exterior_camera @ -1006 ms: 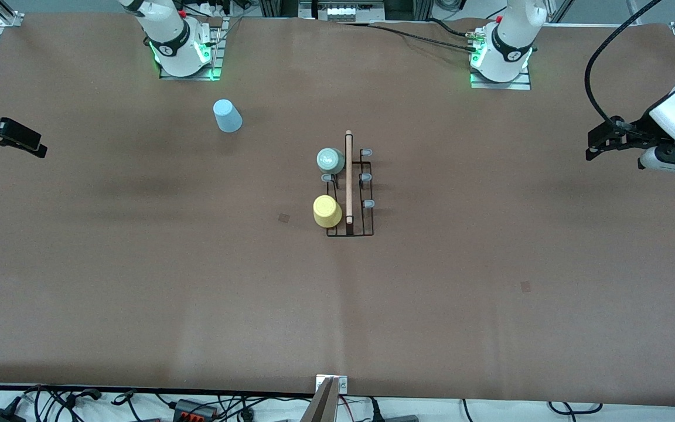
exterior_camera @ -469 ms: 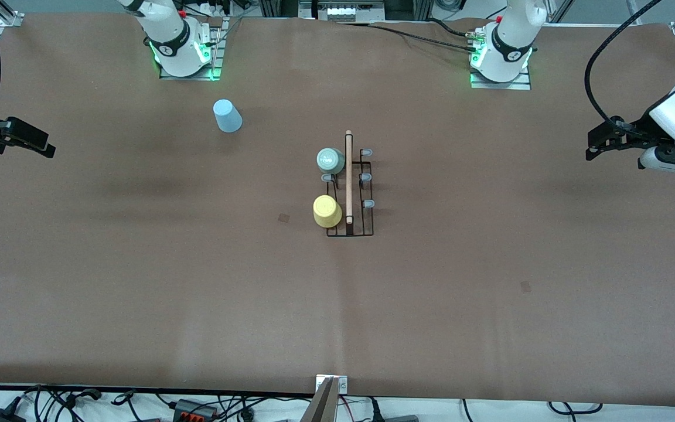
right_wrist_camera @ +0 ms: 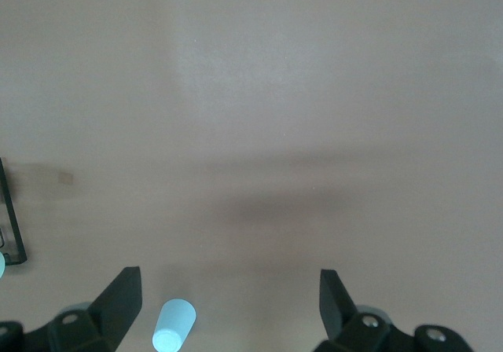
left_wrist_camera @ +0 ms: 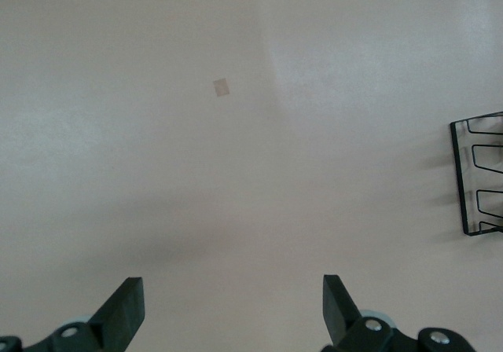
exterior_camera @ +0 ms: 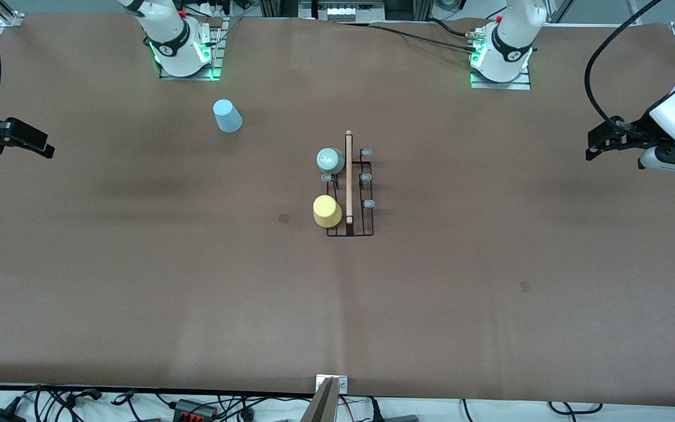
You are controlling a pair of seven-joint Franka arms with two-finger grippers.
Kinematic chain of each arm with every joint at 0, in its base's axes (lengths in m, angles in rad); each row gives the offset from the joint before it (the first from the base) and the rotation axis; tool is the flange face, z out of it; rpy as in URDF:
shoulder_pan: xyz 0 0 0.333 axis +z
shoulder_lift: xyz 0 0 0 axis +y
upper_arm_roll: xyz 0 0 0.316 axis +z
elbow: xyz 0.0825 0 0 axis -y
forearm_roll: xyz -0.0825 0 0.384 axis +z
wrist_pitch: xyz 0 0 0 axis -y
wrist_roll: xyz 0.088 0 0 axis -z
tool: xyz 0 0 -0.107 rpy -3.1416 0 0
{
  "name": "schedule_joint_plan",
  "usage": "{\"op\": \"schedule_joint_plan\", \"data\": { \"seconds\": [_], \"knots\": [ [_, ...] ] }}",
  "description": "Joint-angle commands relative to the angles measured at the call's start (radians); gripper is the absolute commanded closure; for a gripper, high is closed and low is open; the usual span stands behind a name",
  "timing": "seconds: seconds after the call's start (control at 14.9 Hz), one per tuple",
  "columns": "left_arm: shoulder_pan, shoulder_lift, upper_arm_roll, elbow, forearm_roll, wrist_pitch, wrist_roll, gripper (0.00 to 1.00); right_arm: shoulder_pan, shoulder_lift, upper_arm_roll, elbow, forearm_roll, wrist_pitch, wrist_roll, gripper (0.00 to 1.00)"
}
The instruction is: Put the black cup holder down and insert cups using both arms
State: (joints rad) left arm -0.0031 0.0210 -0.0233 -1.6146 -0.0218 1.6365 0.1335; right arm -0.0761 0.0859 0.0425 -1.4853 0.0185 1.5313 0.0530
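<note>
The black cup holder (exterior_camera: pixel 367 220) with its wooden rod handle (exterior_camera: pixel 348 176) stands mid-table. A grey-green cup (exterior_camera: pixel 330 159) and a yellow cup (exterior_camera: pixel 327 211) sit bottom-up on its row toward the right arm's end; the yellow one is nearer the front camera. A light blue cup (exterior_camera: pixel 227 115) sits on the table near the right arm's base, also seen in the right wrist view (right_wrist_camera: pixel 174 324). My right gripper (exterior_camera: pixel 40 147) hangs open and empty over its end of the table. At the other end my left gripper (exterior_camera: pixel 590 147) is open and empty too.
Three grey-tipped pegs (exterior_camera: pixel 367 177) on the holder's row toward the left arm's end carry no cup. One end of the holder's frame (left_wrist_camera: pixel 478 175) shows in the left wrist view. Small dark square marks (exterior_camera: pixel 284 217) lie on the brown table cover. Cables run along the table's near edge.
My right gripper has shifted slightly toward the table's middle. The left arm, the holder and the cups have not moved.
</note>
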Motion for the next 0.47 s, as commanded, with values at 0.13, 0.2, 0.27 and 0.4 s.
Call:
{"op": "schedule_joint_plan", "data": {
  "seconds": [0.13, 0.2, 0.27, 0.4],
  "knots": [
    [0.002, 0.007, -0.001, 0.024, 0.006, -0.021, 0.020, 0.00, 0.001, -0.006, 0.000, -0.004, -0.012, 0.004, -0.002, 0.00],
    [0.002, 0.007, -0.001, 0.024, 0.006, -0.021, 0.020, 0.00, 0.002, -0.006, 0.000, -0.006, -0.012, 0.004, -0.002, 0.00],
    [0.002, 0.007, -0.001, 0.024, 0.006, -0.021, 0.020, 0.00, 0.002, -0.008, 0.000, -0.006, -0.012, 0.000, -0.002, 0.00],
    [0.002, 0.007, -0.001, 0.024, 0.006, -0.021, 0.020, 0.00, 0.005, -0.009, 0.000, -0.009, -0.012, 0.000, -0.002, 0.00]
  ]
}}
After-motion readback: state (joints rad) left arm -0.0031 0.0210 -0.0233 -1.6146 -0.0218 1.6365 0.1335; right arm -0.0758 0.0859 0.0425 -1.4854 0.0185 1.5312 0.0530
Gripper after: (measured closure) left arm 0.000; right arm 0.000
